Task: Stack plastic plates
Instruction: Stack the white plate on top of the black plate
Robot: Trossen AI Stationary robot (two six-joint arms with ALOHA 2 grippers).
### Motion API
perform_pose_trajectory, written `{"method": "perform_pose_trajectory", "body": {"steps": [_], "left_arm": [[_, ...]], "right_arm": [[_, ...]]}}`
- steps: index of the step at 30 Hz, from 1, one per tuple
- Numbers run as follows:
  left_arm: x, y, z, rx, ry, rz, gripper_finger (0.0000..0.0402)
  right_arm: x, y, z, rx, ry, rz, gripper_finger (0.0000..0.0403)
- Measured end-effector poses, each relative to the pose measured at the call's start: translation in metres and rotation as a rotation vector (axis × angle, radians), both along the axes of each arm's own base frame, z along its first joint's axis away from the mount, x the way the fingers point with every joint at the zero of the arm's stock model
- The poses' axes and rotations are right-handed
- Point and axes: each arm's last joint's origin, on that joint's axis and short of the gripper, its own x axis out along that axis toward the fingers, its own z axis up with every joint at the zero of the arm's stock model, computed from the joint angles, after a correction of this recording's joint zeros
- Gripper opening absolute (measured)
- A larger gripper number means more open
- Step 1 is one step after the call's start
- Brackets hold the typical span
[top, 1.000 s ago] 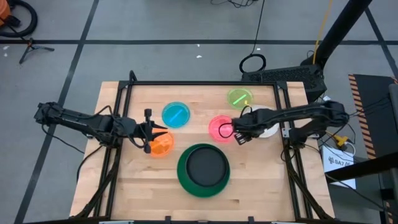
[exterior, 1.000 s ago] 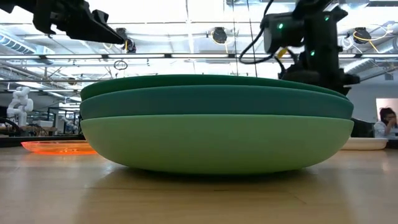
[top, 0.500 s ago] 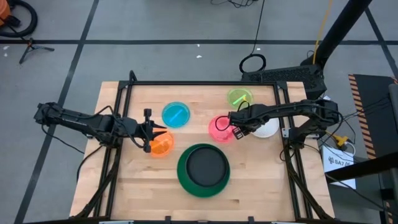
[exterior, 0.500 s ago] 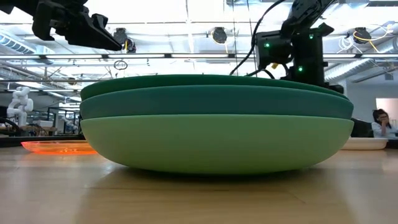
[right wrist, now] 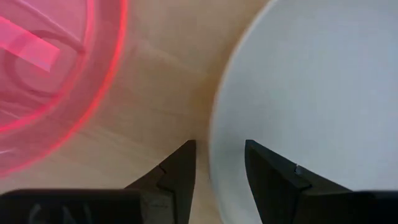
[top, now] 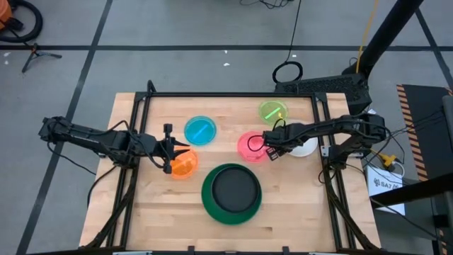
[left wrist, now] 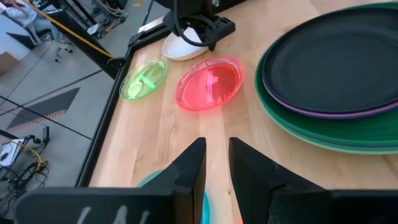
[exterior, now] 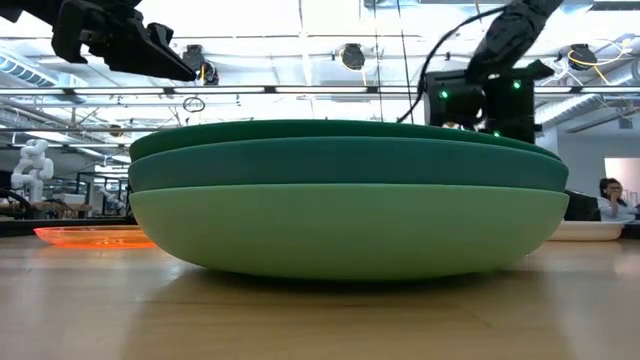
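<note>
Near the table's near edge stands a stack (top: 231, 193): mint, teal and dark green large plates (exterior: 345, 200), then a purple one with a black plate (left wrist: 336, 62) on top. Lying singly on the wood are the blue (top: 200, 130), orange (top: 184, 167), pink (top: 250, 145), lime (top: 272, 111) and white (top: 306, 148) plates. My right gripper (right wrist: 219, 163) is open and low over the white plate's (right wrist: 311, 81) left rim, one finger over the plate and one over the wood beside the pink plate (right wrist: 43, 68). My left gripper (left wrist: 216, 165) is nearly closed, raised over the orange plate.
A black frame (top: 226, 94) runs round the table's left, far and right edges. Bare wood lies left of the stack and along the far edge between the blue and lime plates. My right arm (top: 333, 127) reaches in over the white plate.
My right gripper has shifted a little toward the table's left and then come down to the white plate's left rim, still open. The left arm and all the plates have stayed where they were.
</note>
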Motion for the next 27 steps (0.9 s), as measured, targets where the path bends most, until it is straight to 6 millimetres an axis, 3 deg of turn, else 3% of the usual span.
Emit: {"method": "perform_pose_trajectory", "body": {"steps": [8,20,27], "left_arm": [[0.0,0.0,0.0001,-0.004,-0.001,0.002,0.0076],[0.0,0.0,0.0001,-0.003,-0.001,0.001,0.0076],[-0.0007,0.0001,-0.0012,-0.003,0.015,0.002,0.0076]], "right_arm": [[-0.0023,0.0012,-0.0053,-0.005,-0.018,0.001,0.0116],[-0.0014,0.0011,-0.0061,-0.007,-0.028,-0.002,0.001],[0.005,0.0089,0.0016,0.001,-0.024,0.018,0.0011]]}}
